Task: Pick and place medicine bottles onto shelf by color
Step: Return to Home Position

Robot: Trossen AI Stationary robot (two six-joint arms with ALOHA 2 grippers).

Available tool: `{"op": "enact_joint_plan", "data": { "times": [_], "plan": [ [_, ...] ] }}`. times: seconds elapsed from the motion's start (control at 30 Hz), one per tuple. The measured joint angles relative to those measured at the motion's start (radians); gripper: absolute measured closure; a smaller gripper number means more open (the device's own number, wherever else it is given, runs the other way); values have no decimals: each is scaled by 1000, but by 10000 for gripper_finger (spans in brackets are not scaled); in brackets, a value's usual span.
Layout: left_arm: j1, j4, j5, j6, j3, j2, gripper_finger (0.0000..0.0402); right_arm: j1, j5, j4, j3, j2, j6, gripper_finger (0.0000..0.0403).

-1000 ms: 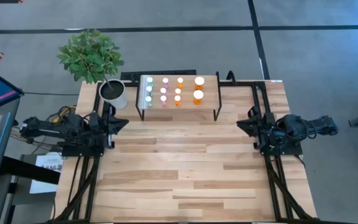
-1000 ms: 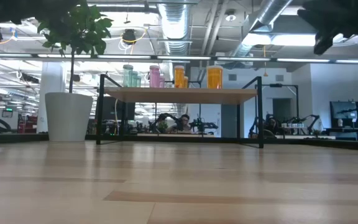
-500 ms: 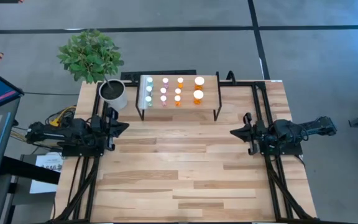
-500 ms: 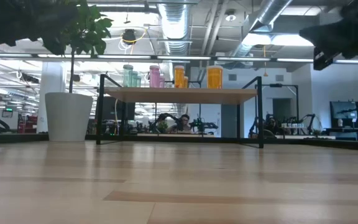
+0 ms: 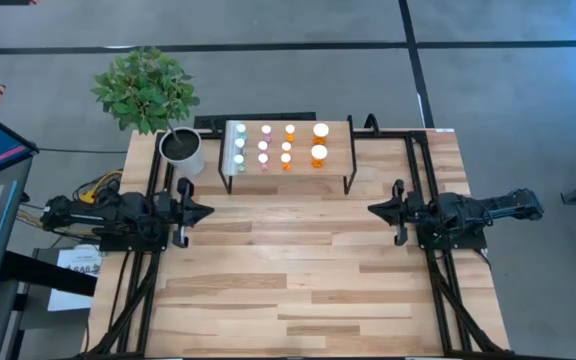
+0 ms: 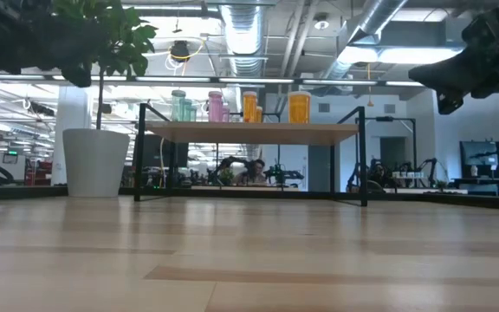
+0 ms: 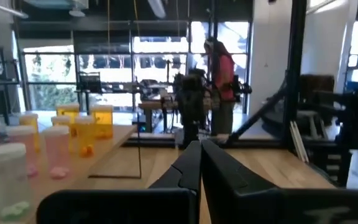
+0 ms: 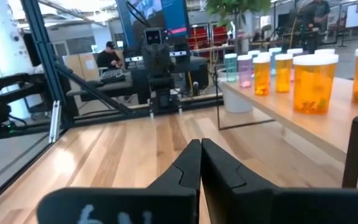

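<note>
Medicine bottles (image 5: 264,146): all upright on the shelf (image 5: 340,146), white caps up, sorted in columns by colour. Order from the plant-pot end:
- green/teal bottles (image 5: 238,143)
- pink bottles (image 5: 265,130)
- small orange bottles (image 5: 287,146)
- two large orange bottles (image 5: 319,154), one behind the other, nearest the right arm's end

In the low view the same order reads across the top of the board (image 6: 254,133).

Shelf: light-wood board on thin black legs, set at the far middle edge of the worktop (image 5: 298,270). White plant pot (image 5: 182,150) just beside its left end.

Left claw (image 5: 204,212): clenched on nothing, fingers (image 7: 188,168) pressed together. Arm folded low at the left edge of the worktop, forearm level, pointing inward across the boards. Well apart from the shelf.

Right claw (image 5: 372,210): likewise clenched and empty, fingers (image 8: 189,163) meeting. Arm folded low at the right edge, forearm level, aimed at the opposite arm. In the low view it hangs above the worktop, clear of the surface.

Beyond the worktop: a person (image 7: 220,81) in a red top, standing, seen from the left wrist.
</note>
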Motion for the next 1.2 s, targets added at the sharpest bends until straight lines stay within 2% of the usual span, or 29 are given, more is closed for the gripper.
{"op": "enact_joint_plan", "data": {
  "times": [0.2, 0.43, 0.57, 1.2],
  "plan": [
    [0, -32, 6, -32, -1, 0, 401, 0, 0, -3, 0, 1, -2, 370],
    [0, -77, 93, -31, -2, 0, 401, 0, 0, -5, -1, 2, -2, 371],
    [0, -167, 60, -33, -2, 0, 401, 0, 0, -5, -1, 2, -2, 369],
    [0, -187, 56, -75, 6, 5, 401, 0, 1, -6, -2, 2, -2, 371]
  ]
}}
